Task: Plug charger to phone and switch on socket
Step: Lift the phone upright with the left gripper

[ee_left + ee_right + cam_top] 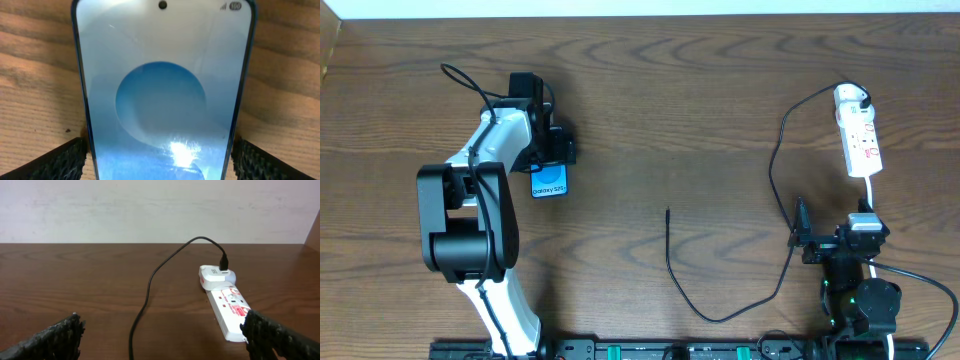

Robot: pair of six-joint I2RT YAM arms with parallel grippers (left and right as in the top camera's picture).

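Overhead, left pincer (552,158) straddling the Galaxy phone (548,183) on the desk (670,120), grip unclear, right pincer (160,330) wide open, power strip (858,132) beyond.

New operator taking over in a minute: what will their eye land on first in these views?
The bright blue phone at the left of the table, filling the left wrist view with the left gripper astride its sides. Next, the black charger cable looping from the white adapter on the power strip at far right, its plug tip lying loose mid-table. The right gripper hangs open short of the strip.
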